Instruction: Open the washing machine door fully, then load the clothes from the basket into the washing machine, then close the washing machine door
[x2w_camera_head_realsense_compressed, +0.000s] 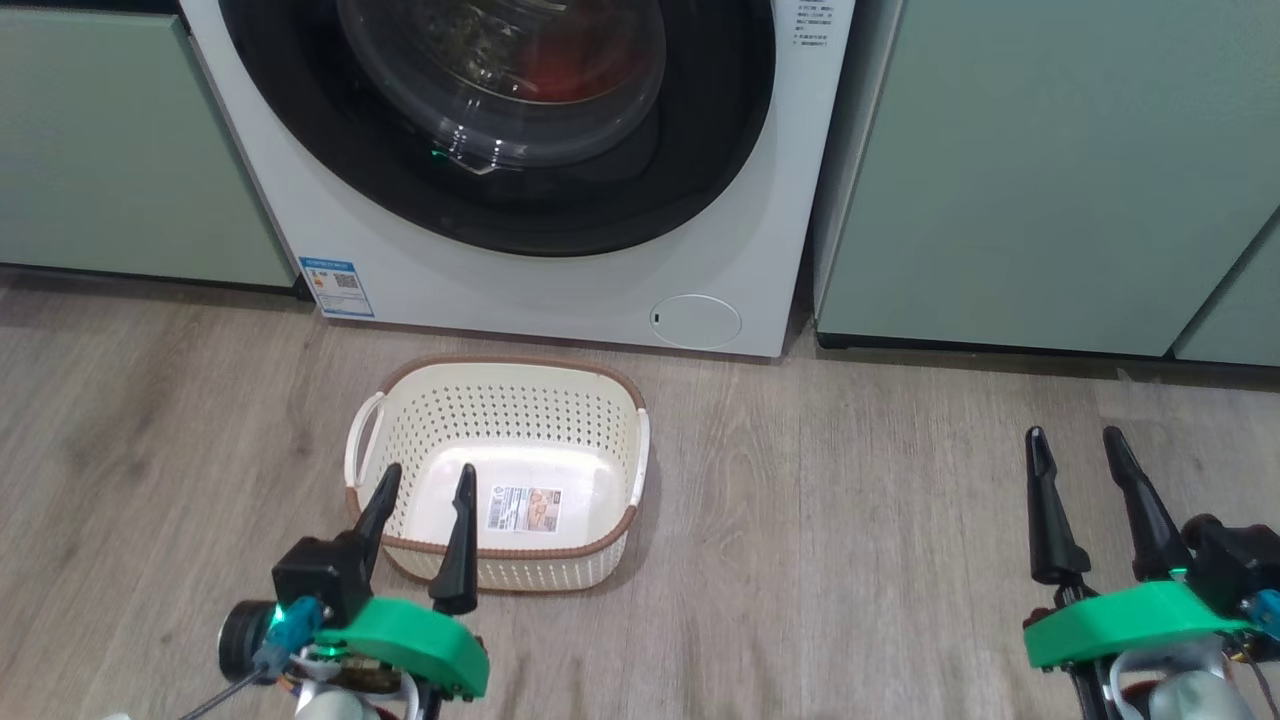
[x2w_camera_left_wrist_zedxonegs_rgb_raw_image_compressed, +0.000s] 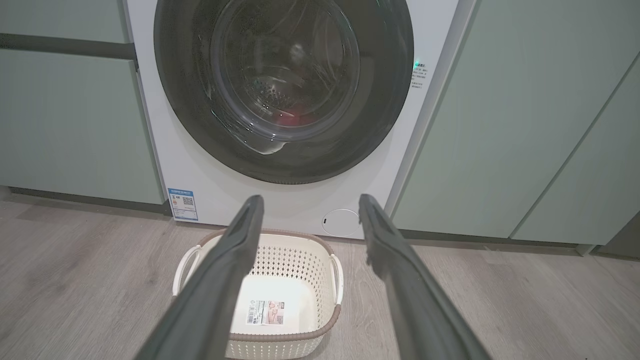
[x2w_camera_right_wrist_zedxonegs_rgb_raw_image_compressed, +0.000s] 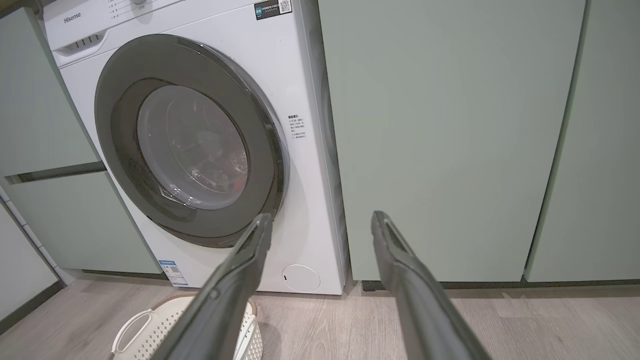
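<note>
The round, glossy black-rimmed glass washing machine door (x2w_camera_head_realsense_compressed: 500, 100), upper centre, sits shut on the white front-loading washing machine (x2w_camera_head_realsense_compressed: 560, 290). Bright red fabric clothes (x2w_camera_left_wrist_zedxonegs_rgb_raw_image_compressed: 295, 111) show faintly behind the glass. Below, the cream perforated plastic basket (x2w_camera_head_realsense_compressed: 500, 410) is empty. The left gripper (x2w_camera_head_realsense_compressed: 428, 472) and right gripper (x2w_camera_head_realsense_compressed: 1075, 438), in the lower corners, are spread wide and hold nothing. The task looks finished; backing away needs only the open wooden floor (x2w_camera_head_realsense_compressed: 850, 500) at right.
</note>
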